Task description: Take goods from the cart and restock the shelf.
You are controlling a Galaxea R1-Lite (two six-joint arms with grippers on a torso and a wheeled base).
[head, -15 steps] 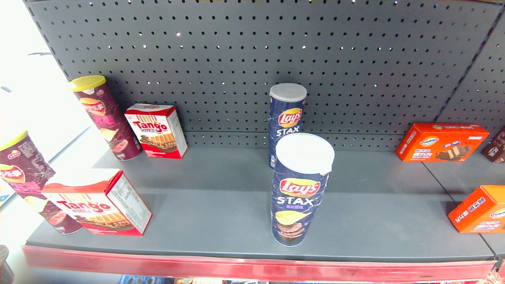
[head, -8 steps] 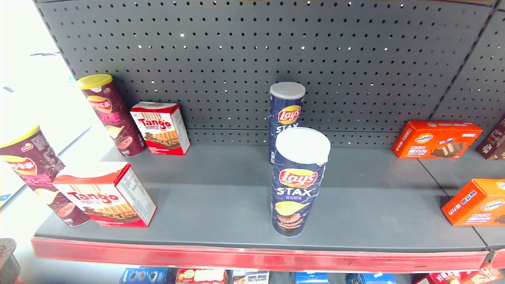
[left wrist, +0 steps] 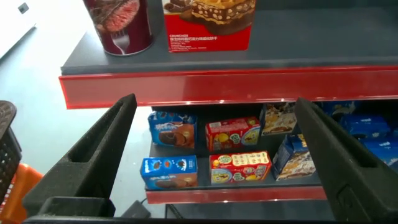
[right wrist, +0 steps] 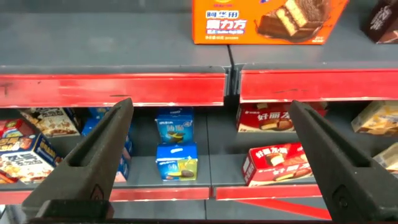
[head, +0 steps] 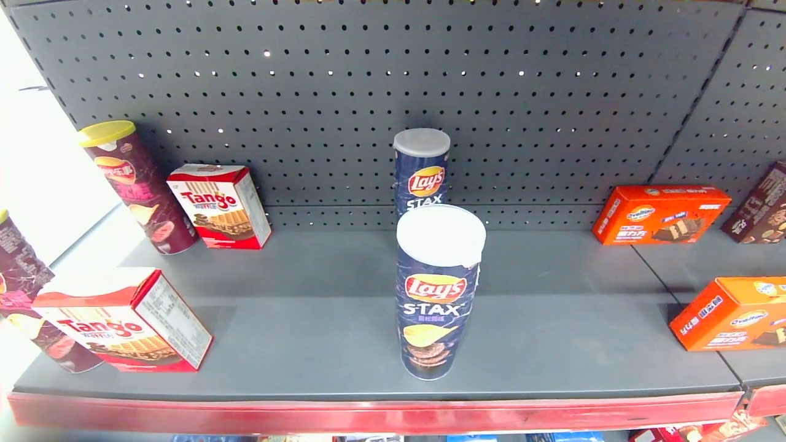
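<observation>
Left end effector [left wrist: 214, 101] and right end effector [right wrist: 210, 104] gape empty facing the shelf [head: 552, 331]

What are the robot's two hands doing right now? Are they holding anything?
Left hand: open, holding nothing.
Right hand: open, holding nothing.

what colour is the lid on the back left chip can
Yellow lid, best seen in the head view.

Shop: pegboard-backed shelf [head: 319, 331], red price rail [head: 368, 415], chip cans [head: 436, 294], wafer boxes [head: 123, 322] faced outward.
</observation>
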